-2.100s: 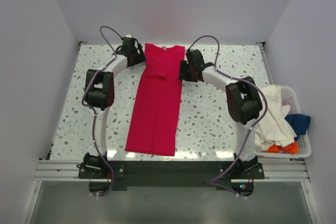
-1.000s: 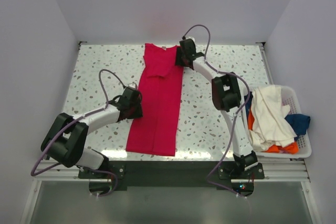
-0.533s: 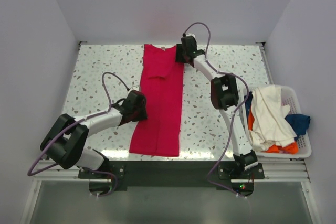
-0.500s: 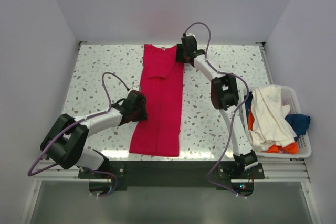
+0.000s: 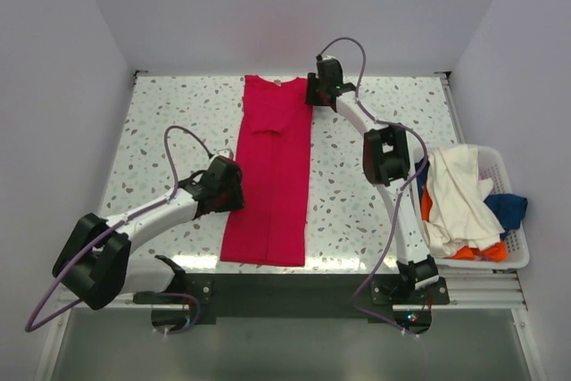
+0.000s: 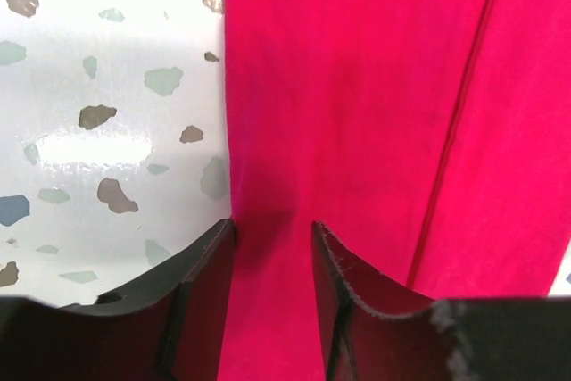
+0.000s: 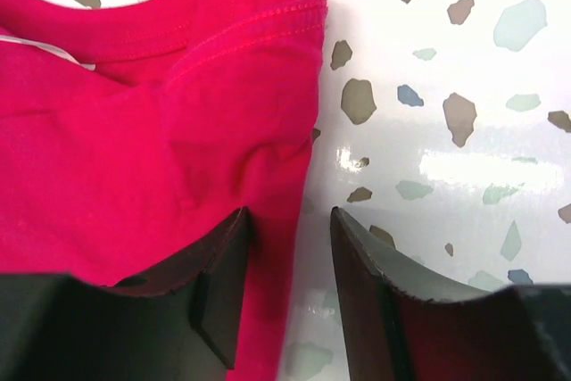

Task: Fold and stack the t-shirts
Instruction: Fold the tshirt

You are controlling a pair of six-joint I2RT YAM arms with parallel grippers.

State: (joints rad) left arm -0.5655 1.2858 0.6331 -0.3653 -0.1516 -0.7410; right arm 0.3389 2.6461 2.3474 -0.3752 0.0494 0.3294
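A bright crimson-red t-shirt (image 5: 272, 176) lies flat as a long narrow strip down the middle of the table, collar at the far end. My left gripper (image 5: 234, 188) sits low at the strip's left edge, about halfway along. In the left wrist view it (image 6: 272, 231) is open, one finger on the speckled table and the other over the red cloth (image 6: 357, 86). My right gripper (image 5: 314, 95) is at the far right corner by the collar. It (image 7: 290, 213) is open too, and the shirt's right edge (image 7: 299, 176) lies between its fingers. More t-shirts, cream-white (image 5: 459, 194), dark blue (image 5: 510, 207) and orange (image 5: 477, 253), are heaped in the basket.
A white slatted plastic basket (image 5: 513, 260) stands at the table's right edge, beside the right arm's base. Speckled tabletop (image 5: 161, 131) flanks the red strip on both sides. Plain walls close in the far side and the left and right sides.
My left gripper came from the far left shoulder to the strip's mid left edge. The right gripper has shifted slightly toward the far end at the collar corner. The strip's near end slid a little right.
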